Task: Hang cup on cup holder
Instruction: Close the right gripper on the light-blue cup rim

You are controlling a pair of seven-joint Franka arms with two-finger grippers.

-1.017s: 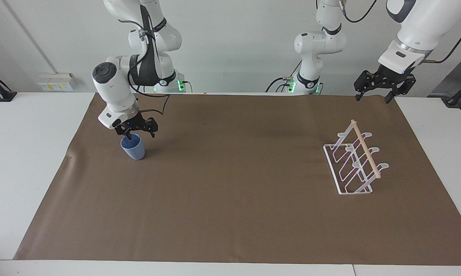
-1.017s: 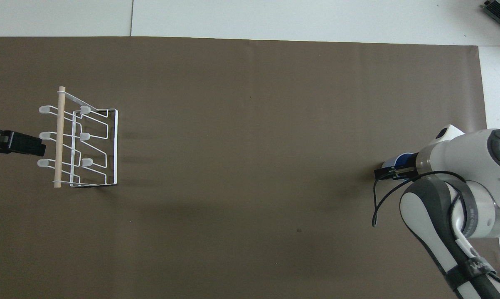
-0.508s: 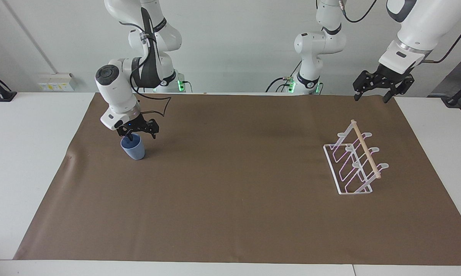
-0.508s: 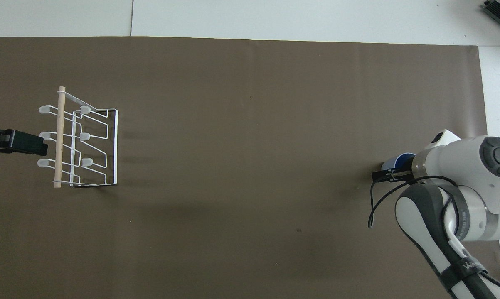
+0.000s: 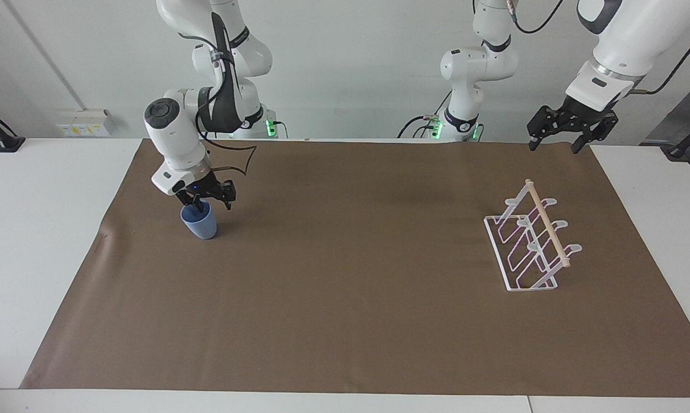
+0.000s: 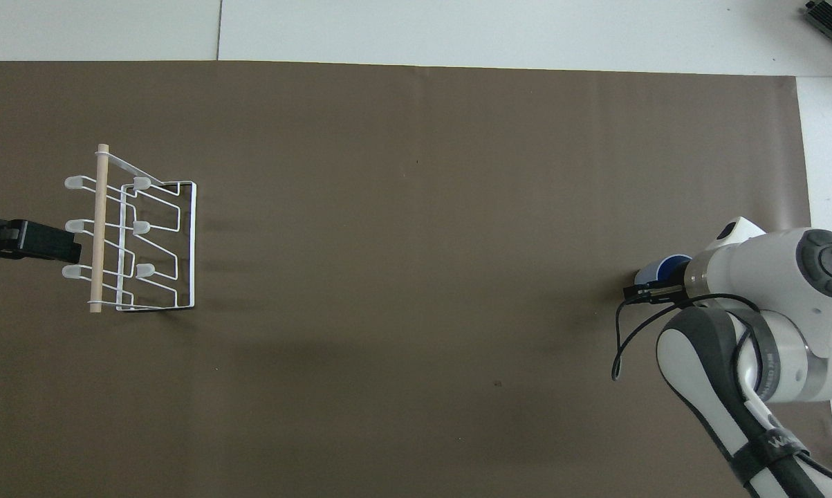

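Right gripper (image 5: pixel 206 202) slightly lowered, closing on smooth tapered cup (image 5: pixel 199 222).

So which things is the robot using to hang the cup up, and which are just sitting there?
For the job:
- blue cup, upright on the mat
- white wire cup holder, at the left arm's end of the table
- right end effector, at the cup's rim

Just there:
- brown mat
- left end effector, waiting up in the air
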